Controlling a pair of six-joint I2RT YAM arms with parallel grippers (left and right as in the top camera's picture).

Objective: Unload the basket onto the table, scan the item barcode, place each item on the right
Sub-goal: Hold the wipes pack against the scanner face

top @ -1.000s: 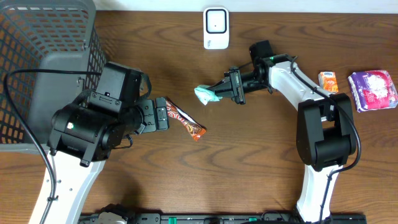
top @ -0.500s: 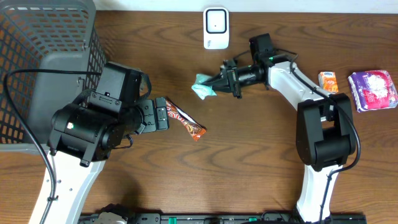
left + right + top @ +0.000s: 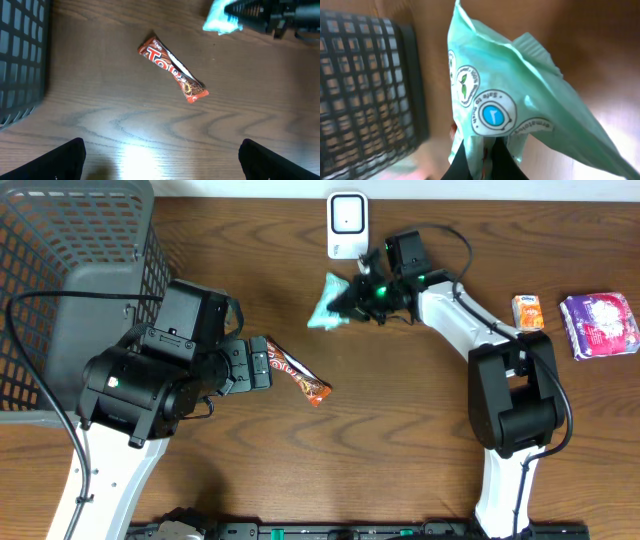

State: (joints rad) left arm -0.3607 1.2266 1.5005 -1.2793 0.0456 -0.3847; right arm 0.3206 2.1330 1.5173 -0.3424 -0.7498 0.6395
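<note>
Since a second earlier, the right gripper (image 3: 348, 297) had swung the mint-green packet (image 3: 326, 302) up toward 12 o'clock. It ended just at 7 o'clock of the white scanner (image 3: 347, 225), apart from it. Its jaws were clamped on the packet's edge. The left gripper (image 3: 260, 366) stood spread wide, holding nothing. The red candy bar (image 3: 298, 376) lay on the table (image 3: 420, 430) at its 3 o'clock.

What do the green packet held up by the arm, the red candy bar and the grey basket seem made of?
Green packet: likely thin plastic film; soft creases, slight sheen, printed badges.
Red candy bar: glossy plastic wrapper, crimped ends.
Grey basket: probably moulded plastic; matte square lattice.
</note>
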